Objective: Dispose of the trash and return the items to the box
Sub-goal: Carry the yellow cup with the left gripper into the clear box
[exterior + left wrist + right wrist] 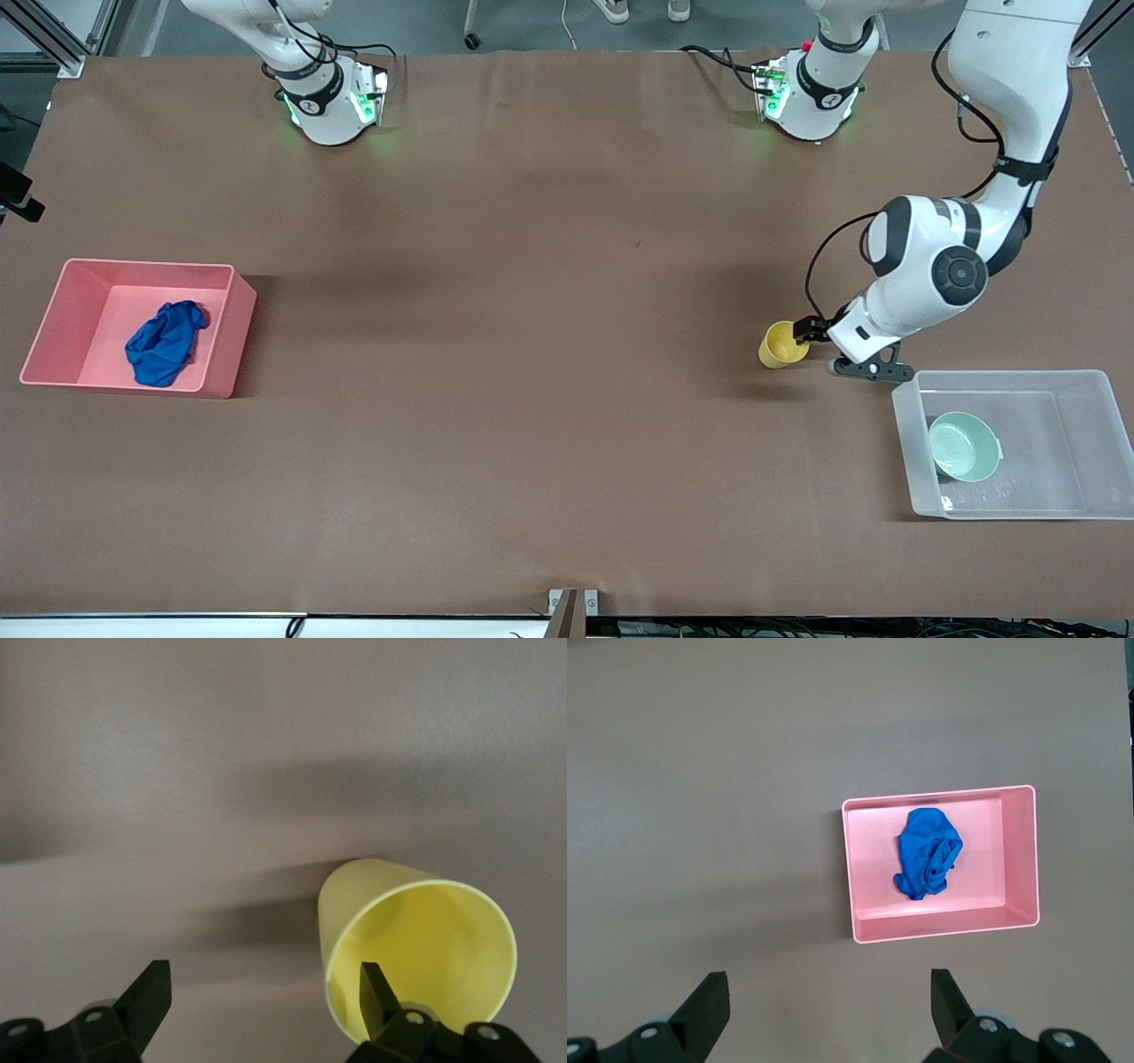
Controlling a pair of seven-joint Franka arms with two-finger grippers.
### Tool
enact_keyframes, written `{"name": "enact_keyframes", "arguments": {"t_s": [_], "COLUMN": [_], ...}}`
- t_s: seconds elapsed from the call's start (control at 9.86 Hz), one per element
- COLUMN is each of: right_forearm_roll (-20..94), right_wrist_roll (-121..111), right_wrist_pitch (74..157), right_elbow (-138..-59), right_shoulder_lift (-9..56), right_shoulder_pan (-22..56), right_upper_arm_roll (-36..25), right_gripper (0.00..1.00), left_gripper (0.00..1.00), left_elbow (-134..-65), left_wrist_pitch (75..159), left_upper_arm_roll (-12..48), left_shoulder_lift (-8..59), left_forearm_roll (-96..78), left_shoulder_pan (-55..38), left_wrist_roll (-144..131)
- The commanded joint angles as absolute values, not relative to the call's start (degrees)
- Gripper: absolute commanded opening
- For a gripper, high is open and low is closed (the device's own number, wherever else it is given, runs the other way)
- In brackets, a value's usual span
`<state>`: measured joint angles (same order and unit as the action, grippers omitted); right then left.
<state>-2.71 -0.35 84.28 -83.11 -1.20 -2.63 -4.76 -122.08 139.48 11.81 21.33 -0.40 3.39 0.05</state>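
The small yellow cup (781,346) is on the table beside the clear tub (1010,379), farther from the front camera than it, and looks tilted. My left gripper (819,347) is open at the cup. In the left wrist view one fingertip (376,992) is inside the cup's mouth (434,939), and the other is well outside; the left gripper (266,992) holds nothing. The mint-green bowl (964,446) lies in the tub. The blue cloth (164,341) lies in the pink bin (62,310). My right gripper (824,1001) is open and empty, high over the table, with the bin (1019,859) and cloth (926,853) below it.
The pink bin stands at the right arm's end of the table and the clear tub at the left arm's end. Both arm bases (332,102) (811,97) stand at the table's edge farthest from the front camera. Brown tabletop lies between the two containers.
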Motion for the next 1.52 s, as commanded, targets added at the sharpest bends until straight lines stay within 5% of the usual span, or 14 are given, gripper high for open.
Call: {"name": "enact_keyframes", "arguments": {"t_s": [0.0,0.1,0.2,0.3,0.91,1.42], "right_forearm_roll": [-2.55,-2.55,-2.55,-2.55,-2.55,-2.55], "right_wrist_roll": [0.35,0.35,0.35,0.35,0.35,0.26], "right_wrist_pitch": [84.2,84.11,84.11,84.11,84.11,84.11], "right_elbow": [-83.58,-83.58,-83.58,-83.58,-83.58,-83.67], "right_shoulder_lift": [-1.84,-1.76,-1.76,-1.76,-1.76,-1.76], "right_shoulder_pan": [-2.99,-2.99,-2.99,-2.99,-3.08,-3.16], "right_upper_arm_roll": [-4.48,-4.57,-4.57,-4.57,-4.57,-4.57], "right_gripper": [1.0,1.0,1.0,1.0,1.0,1.0], "left_gripper": [0.82,0.43,0.14,0.06,0.0,0.0], "left_elbow": [-123.22,-123.14,-122.44,-121.91,-117.89,-89.1], "left_wrist_pitch": [141.33,142.89,143.35,143.7,142.65,117.99], "left_upper_arm_roll": [11.78,11.78,11.78,11.69,11.6,11.17], "left_shoulder_lift": [23.46,23.99,24.86,25.31,23.12,28.54], "left_forearm_roll": [0.09,0.0,0.09,0.0,0.0,0.26], "left_shoulder_pan": [1.59,1.5,1.41,1.32,2.37,10.09], "left_wrist_roll": [-0.53,-1.05,-2.01,-2.11,-0.44,9.72]}}
